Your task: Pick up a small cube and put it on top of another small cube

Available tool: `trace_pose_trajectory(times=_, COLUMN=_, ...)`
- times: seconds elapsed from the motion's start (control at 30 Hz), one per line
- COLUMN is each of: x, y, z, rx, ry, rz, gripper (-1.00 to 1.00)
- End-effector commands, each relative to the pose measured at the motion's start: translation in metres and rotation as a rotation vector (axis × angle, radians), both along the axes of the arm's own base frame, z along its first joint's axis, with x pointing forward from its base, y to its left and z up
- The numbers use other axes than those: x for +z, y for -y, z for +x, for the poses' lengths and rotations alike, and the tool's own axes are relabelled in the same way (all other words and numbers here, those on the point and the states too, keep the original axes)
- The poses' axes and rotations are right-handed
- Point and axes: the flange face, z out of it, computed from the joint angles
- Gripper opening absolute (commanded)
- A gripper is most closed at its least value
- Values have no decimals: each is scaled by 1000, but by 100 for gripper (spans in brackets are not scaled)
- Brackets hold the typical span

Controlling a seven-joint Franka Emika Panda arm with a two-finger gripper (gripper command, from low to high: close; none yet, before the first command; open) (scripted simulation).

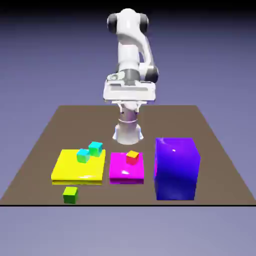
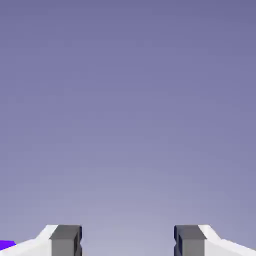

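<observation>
Currently, gripper [image 2: 128, 241] apart, nothing between 2 grey blocky fingertips [image 2: 66, 241]. White arm [image 1: 128, 50], smooth and rounded, above far part of matte brown table [image 1: 165, 120]. Small green cube [image 1: 70, 195], plain, sharp-edged, at near left, just beside glossy yellow slab [image 1: 75, 172]. 2 cyan cubes [image 1: 95, 148] [image 1: 83, 155] at slab's far right. Red-and-yellow cube [image 1: 132, 157] on shiny magenta slab [image 1: 126, 173]. Tall glossy blue block [image 1: 176, 170] right.

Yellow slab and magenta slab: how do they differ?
The yellow slab is wider than the magenta slab. Two cyan cubes show at the yellow one; a single red-and-yellow cube sits on the magenta one. Both are flat, glossy blocks lying on the table.
</observation>
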Motion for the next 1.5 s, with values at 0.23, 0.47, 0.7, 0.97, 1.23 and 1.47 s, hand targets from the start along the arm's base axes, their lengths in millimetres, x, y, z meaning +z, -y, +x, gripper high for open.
trace_pose_trajectory(times=0.23, x=-34, y=37, z=46, rx=201, ry=-172, rz=-251, gripper=0)
trace_pose_trajectory(times=0.47, x=-74, y=77, z=81, rx=411, ry=-329, rz=-415, gripper=0)
trace_pose_trajectory(times=0.7, x=-122, y=122, z=106, rx=651, ry=-477, rz=-525, gripper=0)
trace_pose_trajectory(times=0.97, x=-186, y=177, z=122, rx=956, ry=-612, rz=-585, gripper=0)
trace_pose_trajectory(times=1.23, x=-258, y=232, z=123, rx=1284, ry=-689, rz=-581, gripper=0)
trace_pose_trajectory(times=1.47, x=-331, y=238, z=122, rx=1300, ry=-691, rz=-579, gripper=0)
